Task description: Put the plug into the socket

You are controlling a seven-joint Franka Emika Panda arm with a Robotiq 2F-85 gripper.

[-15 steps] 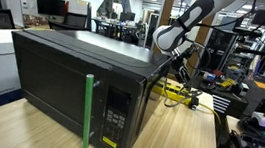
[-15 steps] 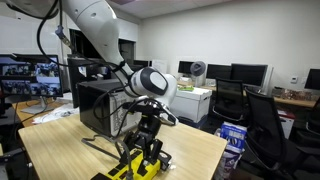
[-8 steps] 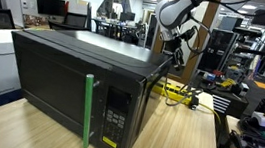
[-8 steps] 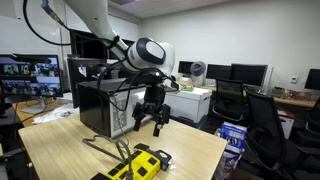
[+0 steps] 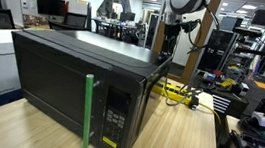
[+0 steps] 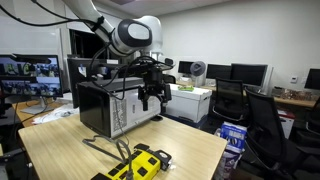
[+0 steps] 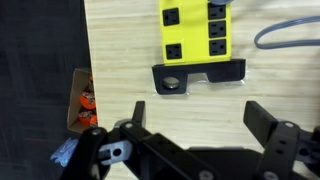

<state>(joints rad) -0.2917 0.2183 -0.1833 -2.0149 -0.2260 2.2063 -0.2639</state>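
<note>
The socket, a yellow power strip (image 7: 192,28) with dark outlets, lies on the wooden table and shows in both exterior views (image 5: 176,89) (image 6: 140,163). A flat black piece (image 7: 198,75) with a round hole lies against its end; I cannot tell whether it is the plug. A grey-blue cable (image 7: 285,35) curves beside the strip. My gripper (image 7: 196,110) hangs high above the strip with its jaws open and empty, as both exterior views show (image 5: 191,32) (image 6: 152,97).
A large black microwave (image 5: 72,77) (image 6: 100,105) with a green handle (image 5: 86,109) stands on the table next to the strip. The table's edge (image 7: 84,50) runs along the left of the wrist view. Desks, chairs and monitors fill the room behind.
My gripper has risen from just above the power strip to well above the table. Nothing on the table has moved.
</note>
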